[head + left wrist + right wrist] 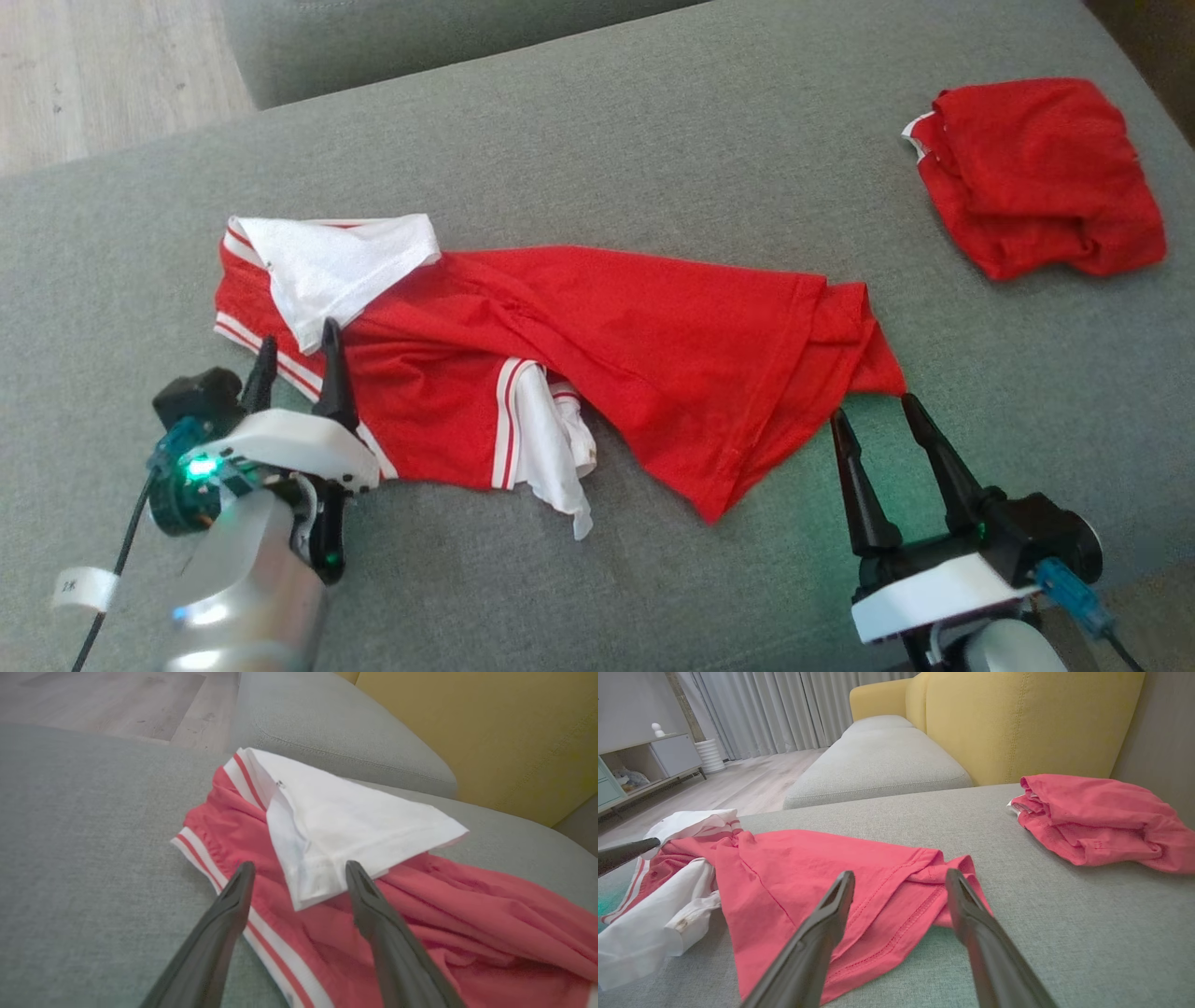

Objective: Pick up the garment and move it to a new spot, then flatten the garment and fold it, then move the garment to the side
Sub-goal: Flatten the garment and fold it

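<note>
The rumpled red mesh jersey with white sleeves (597,345) lies across the middle of the grey fabric sofa cushion (653,140), neither flattened nor folded yet. The left pincer (297,333) at its striped end and the right pincer (873,406) at its hem both gape wide, holding nothing.

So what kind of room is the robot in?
Most likely a living room in a home: there's a grey sofa with a yellow backrest, long curtains, and a low cabinet on a wooden floor.
</note>
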Robot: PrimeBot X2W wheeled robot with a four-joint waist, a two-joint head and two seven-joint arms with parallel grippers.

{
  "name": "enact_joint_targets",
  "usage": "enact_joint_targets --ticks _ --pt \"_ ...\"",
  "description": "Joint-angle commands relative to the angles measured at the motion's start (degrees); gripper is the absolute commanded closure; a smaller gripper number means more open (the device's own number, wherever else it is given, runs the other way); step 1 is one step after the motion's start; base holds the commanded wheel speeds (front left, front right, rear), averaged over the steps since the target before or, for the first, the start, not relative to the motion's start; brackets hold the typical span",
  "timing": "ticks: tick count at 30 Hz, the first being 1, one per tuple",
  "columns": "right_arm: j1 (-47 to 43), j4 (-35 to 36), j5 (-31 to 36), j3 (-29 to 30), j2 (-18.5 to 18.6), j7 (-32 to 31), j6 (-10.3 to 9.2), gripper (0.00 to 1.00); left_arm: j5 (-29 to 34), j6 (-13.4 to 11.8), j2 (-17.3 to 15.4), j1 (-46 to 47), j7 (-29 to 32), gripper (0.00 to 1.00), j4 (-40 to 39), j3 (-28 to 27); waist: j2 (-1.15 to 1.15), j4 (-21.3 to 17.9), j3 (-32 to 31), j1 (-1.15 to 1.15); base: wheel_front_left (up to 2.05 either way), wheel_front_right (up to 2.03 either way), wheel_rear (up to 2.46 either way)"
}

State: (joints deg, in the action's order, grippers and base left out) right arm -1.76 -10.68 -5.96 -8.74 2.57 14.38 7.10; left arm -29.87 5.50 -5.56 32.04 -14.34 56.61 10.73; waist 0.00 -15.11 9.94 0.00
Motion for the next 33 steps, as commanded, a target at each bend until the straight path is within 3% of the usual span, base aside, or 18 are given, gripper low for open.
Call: enact_joint_targets --ticks 1,2,3,4,5,10,15,19,23,33 --pt "1.3 1.6 0.4 -1.4 0.3 0.6 0.39 0.00 -0.4 0.3 -1.0 2.4 -0.2 0.00 -0.7 -1.9 0.00 0.0 0.0 0.00 0.00 0.00 0.00" --pt "1.3 1.6 0.5 -1.4 0.3 0.6 0.39 0.00 -0.6 0.6 -1.0 2.8 -0.3 0.24 -0.1 -1.7 0.00 -0.1 0.0 0.00 0.00 0.00 0.00" --pt "1.3 1.7 0.5 -1.4 0.3 0.6 0.39 0.00 -1.0 0.9 -0.8 3.1 -0.3 0.67 0.5 -1.6 0.00 0.0 0.1 0.00 0.00 0.00 0.00" --pt "1.3 1.8 0.6 -1.3 0.3 0.6 0.39 0.00 -1.5 1.2 -0.6 3.5 -0.3 0.92 0.7 -1.4 0.00 0.1 0.1 0.00 0.00 0.00 0.00" --pt "1.3 1.8 0.6 -1.2 0.3 0.6 0.39 0.00 -2.0 1.5 -0.4 3.7 -0.3 1.00 0.9 -1.1 0.00 0.2 0.1 0.00 0.00 0.00 0.00" --pt "0.9 2.1 0.5 -1.2 0.3 0.6 0.39 0.00 -5.0 1.9 -0.3 4.6 -0.4 1.00 -1.9 0.9 0.00 1.2 0.0 0.00 0.00 0.00 0.00" --pt "0.1 0.5 -2.5 -2.7 0.3 0.6 0.39 0.00 -8.6 2.0 -3.1 5.4 -0.6 1.00 -9.6 2.9 0.00 2.3 -0.3 0.00 0.00 0.00 0.00" --pt "-0.1 -1.4 -12.1 -5.0 0.3 0.6 0.39 0.00 -12.6 2.0 -6.2 5.3 0.0 1.00 -14.6 4.0 0.00 2.8 -0.8 0.00 0.00 0.00 0.00" --pt "1.4 -5.6 -21.0 -11.1 1.1 0.6 0.39 0.00 -13.7 2.0 -9.0 5.3 0.3 1.00 -16.4 4.4 0.00 3.1 -0.9 0.00 0.00 0.00 0.00" --pt "9.4 -15.8 -38.1 -22.0 5.4 0.6 0.39 0.00 -13.2 2.0 -9.8 5.1 -0.2 1.00 -18.8 5.0 0.00 4.3 -0.7 0.00 0.00 0.00 0.00"
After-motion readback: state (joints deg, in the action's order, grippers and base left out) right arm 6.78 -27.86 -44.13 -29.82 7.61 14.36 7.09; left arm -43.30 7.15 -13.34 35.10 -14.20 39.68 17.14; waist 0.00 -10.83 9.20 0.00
